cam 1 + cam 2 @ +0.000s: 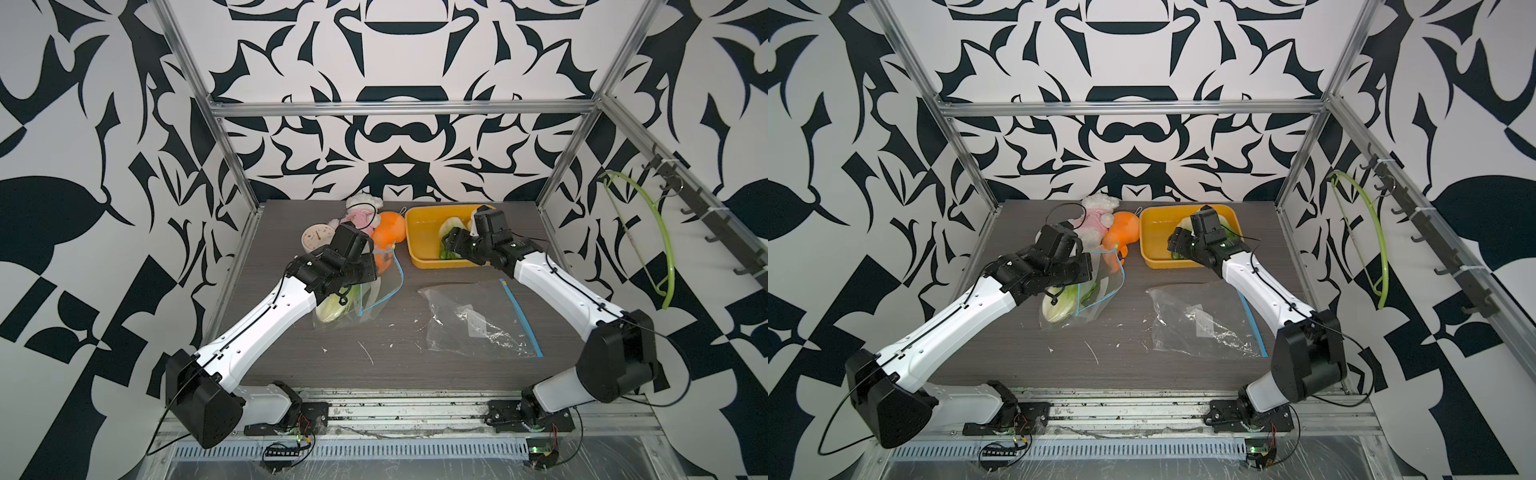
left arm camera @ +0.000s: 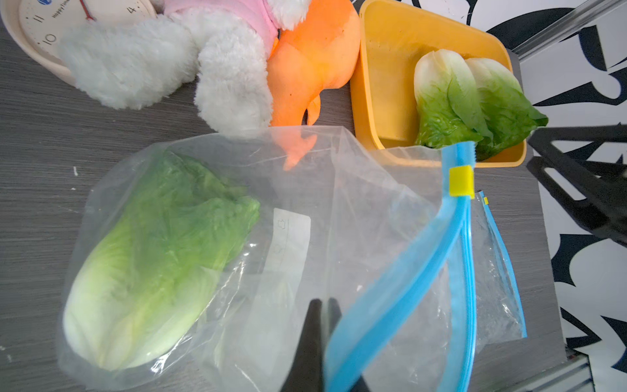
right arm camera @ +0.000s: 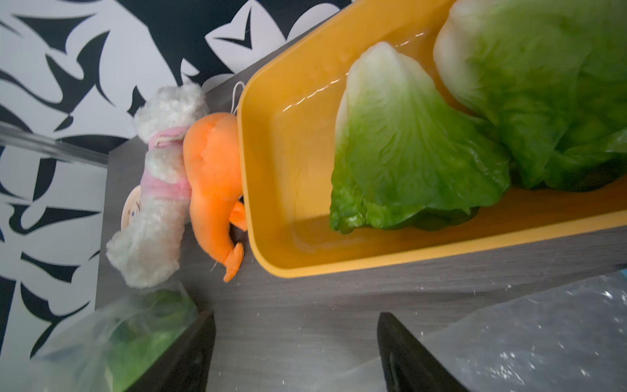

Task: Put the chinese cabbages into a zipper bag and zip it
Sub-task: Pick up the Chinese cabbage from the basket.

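Towards the worktop's left edge we see one cabbage [image 2: 152,264] lying inside the zipper bag [image 2: 356,210]. The left gripper [image 2: 322,315] holds the bag's mouth up, fingers pressed together on the film. Near the far right corner the other two cabbages [image 2: 444,101] lie side by side in the yellow tray [image 2: 383,68], stems to the far edge, leaves to the near. The right gripper [image 3: 295,353], fingers wide apart and empty, hangs at the tray's near rim. We judge it the nearer arm, its gap crosswise to their long axis.

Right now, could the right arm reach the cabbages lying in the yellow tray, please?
Likely yes: the right gripper is open close by the yellow tray, and both cabbages lie uncovered inside it.
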Robot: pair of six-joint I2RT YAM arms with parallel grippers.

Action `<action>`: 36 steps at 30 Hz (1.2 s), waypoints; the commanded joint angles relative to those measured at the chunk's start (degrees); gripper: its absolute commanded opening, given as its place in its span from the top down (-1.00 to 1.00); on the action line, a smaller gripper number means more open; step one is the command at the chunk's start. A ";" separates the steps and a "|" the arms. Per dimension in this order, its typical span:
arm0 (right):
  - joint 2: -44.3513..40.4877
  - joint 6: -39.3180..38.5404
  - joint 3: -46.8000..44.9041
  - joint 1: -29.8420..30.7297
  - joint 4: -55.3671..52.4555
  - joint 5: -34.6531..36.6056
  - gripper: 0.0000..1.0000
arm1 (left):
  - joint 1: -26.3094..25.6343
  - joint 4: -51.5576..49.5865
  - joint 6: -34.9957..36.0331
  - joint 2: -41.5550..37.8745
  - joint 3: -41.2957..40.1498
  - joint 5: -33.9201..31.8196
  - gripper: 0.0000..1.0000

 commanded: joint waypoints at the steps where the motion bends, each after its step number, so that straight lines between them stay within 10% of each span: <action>1: 2.22 3.88 -0.54 -1.44 7.20 -0.39 -0.55 | -0.26 2.87 -1.38 -1.54 -1.48 -0.33 1.00; 36: 19.68 8.08 4.80 -5.41 19.34 1.35 -0.46 | -0.38 6.30 0.25 -6.01 -4.80 -3.15 1.00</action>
